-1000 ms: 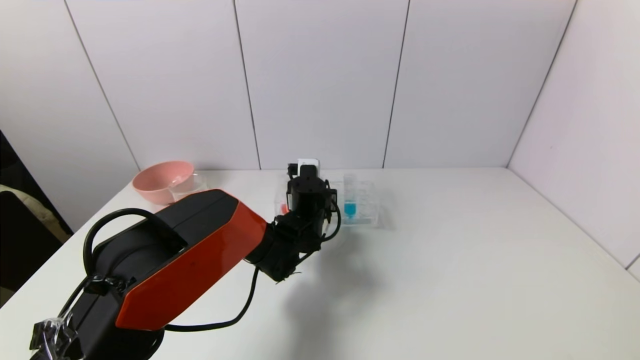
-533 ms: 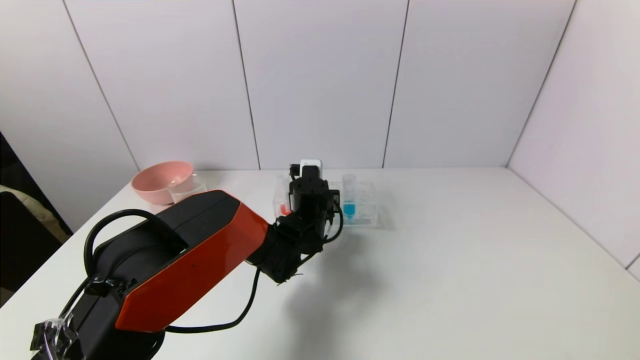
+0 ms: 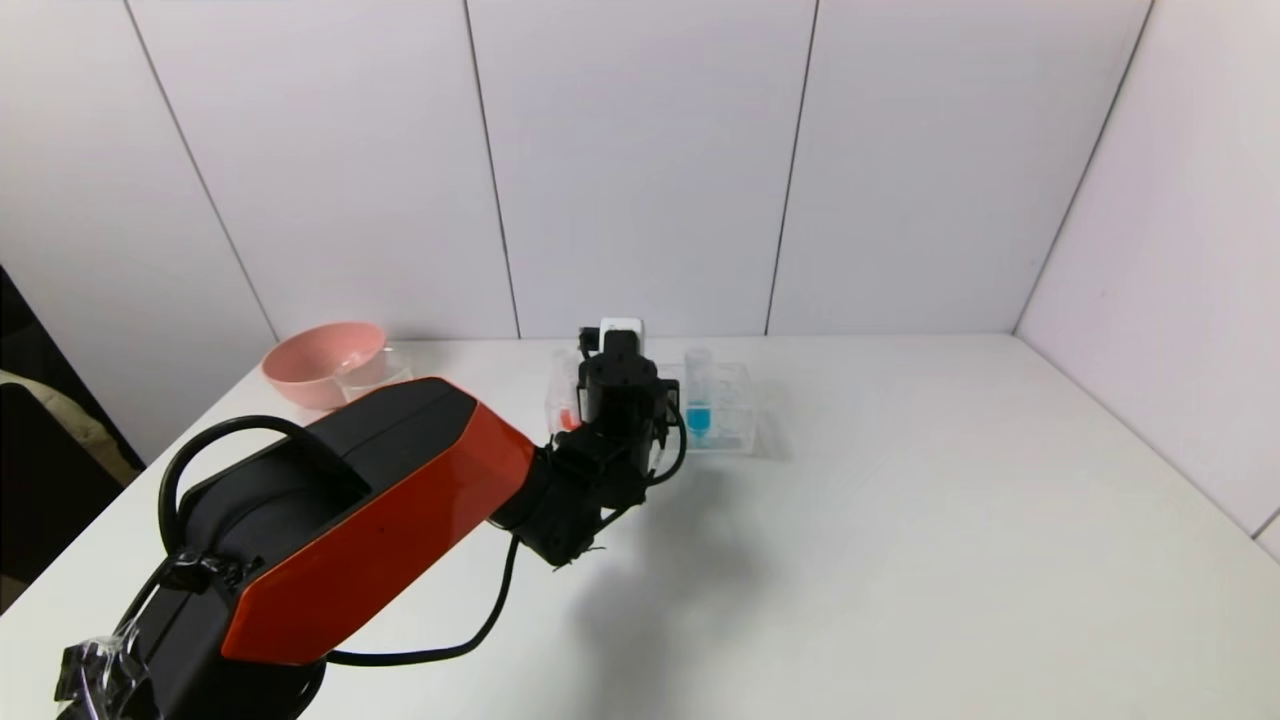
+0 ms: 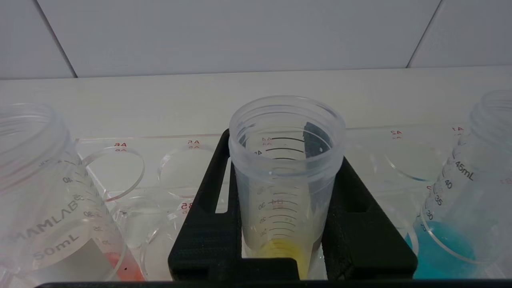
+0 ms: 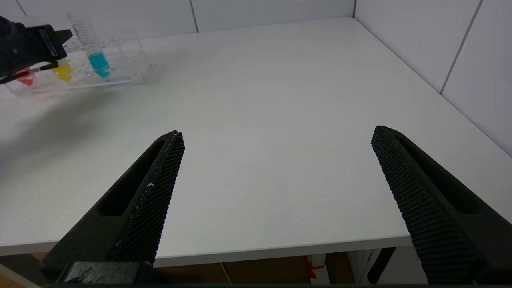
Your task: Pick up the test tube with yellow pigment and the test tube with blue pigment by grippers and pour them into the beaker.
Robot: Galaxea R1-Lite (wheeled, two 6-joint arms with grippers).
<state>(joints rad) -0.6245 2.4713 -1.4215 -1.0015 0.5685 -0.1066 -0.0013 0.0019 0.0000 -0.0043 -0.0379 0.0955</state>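
The test tube with yellow pigment (image 4: 286, 180) stands upright in the clear rack (image 4: 132, 144). My left gripper (image 4: 286, 160) is shut on it, one black finger (image 4: 208, 224) pressed against each side. In the head view the left gripper (image 3: 617, 378) reaches over the rack (image 3: 738, 415) and hides that tube. The test tube with blue pigment (image 3: 698, 405) stands in the rack just right of it, and also shows in the left wrist view (image 4: 460, 216). The beaker (image 3: 376, 368) sits at the far left beside the pink bowl. My right gripper (image 5: 277, 133) hangs open and empty over the table's near edge.
A pink bowl (image 3: 322, 362) touches the beaker at the back left corner. A tube with red-orange liquid (image 4: 52, 208) stands in the rack on the yellow tube's other side. White walls close the table at the back and right.
The left gripper has shifted slightly at the rack and its fingers have closed on the yellow tube. The rack, the blue tube and the right arm have not moved.
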